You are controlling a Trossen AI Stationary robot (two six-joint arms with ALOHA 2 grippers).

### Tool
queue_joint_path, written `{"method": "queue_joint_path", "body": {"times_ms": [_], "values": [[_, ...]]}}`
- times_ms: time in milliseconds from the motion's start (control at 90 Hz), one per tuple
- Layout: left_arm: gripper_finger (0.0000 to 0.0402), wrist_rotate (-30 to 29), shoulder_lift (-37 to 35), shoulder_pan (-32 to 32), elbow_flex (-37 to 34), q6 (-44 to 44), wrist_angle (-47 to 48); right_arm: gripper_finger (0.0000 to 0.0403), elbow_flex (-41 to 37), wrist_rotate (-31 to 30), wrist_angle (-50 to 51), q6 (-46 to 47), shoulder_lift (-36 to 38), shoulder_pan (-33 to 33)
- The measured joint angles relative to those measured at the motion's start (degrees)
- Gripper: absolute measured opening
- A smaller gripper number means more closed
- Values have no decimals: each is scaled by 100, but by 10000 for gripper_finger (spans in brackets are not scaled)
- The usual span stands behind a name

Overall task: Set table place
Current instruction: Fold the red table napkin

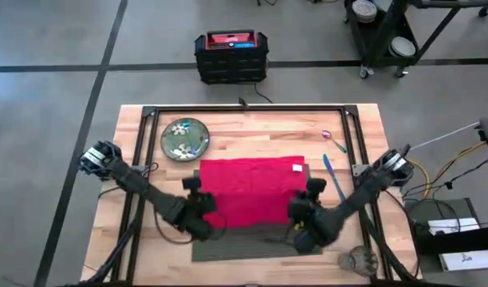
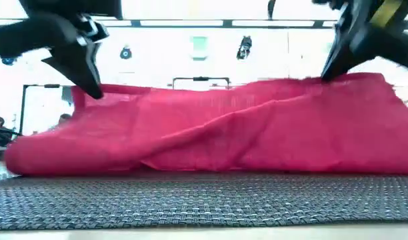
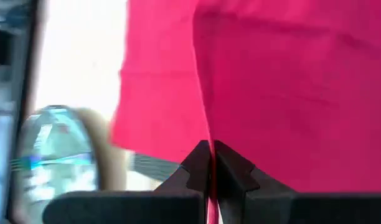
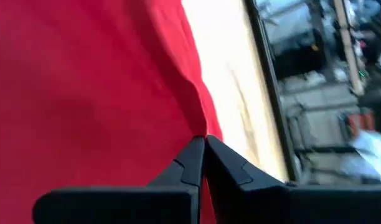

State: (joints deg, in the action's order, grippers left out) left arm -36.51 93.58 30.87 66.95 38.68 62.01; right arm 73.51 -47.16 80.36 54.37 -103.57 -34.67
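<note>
A red napkin (image 1: 252, 190) is spread across the middle of the table (image 1: 228, 127), and its near part rests on the dark grey ribbed placemat (image 2: 204, 200). My left gripper (image 3: 210, 163) is shut on the napkin's near left corner. My right gripper (image 4: 203, 149) is shut on its near right corner. The green flower-patterned plate (image 1: 185, 139) lies at the far left. A purple utensil (image 1: 330, 137) and a blue utensil (image 1: 333, 175) lie to the right of the napkin. A small clear glass (image 1: 358, 259) stands at the near right. My left gripper pinches the napkin's edge at the near left corner (image 3: 203, 134) between its two fingers, slanting down from the near left. That corner is raised off the placemat, and the cloth slopes down from it. One layer or several, I cannot tell. My right gripper pinches the napkin's edge at the near right corner (image 4: 200, 127) between its two fingers, slanting down from the near right. That corner (image 2: 344, 83) is held above the placemat. The cloth sags between the two grippers, and its lower part rests on the placemat.
A black metal frame (image 1: 140, 151) runs around the tabletop. On the floor beyond the far edge stands a black and red case (image 1: 231, 54). Bare wood lies between the plate and the utensils along the far side.
</note>
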Motion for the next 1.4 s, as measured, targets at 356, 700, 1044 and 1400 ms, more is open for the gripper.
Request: {"method": "queue_joint_path", "body": {"times_ms": [356,700,1044,1400], "values": [[0,-1091,-243,-627,-313,-109,205,0,-604,-128,-715,-1292,6,1182],[0,-1000,-234,-834,-803,-49,-378,0,-1432,-166,-2346,-2442,6,1830],[26,-922,-234,-1017,-1126,-372,-936,14,-1680,-234,-2691,-2611,6,2166],[188,-950,-255,-1126,-885,-355,-484,186,-1242,-258,-2204,-3195,71,2311]]}}
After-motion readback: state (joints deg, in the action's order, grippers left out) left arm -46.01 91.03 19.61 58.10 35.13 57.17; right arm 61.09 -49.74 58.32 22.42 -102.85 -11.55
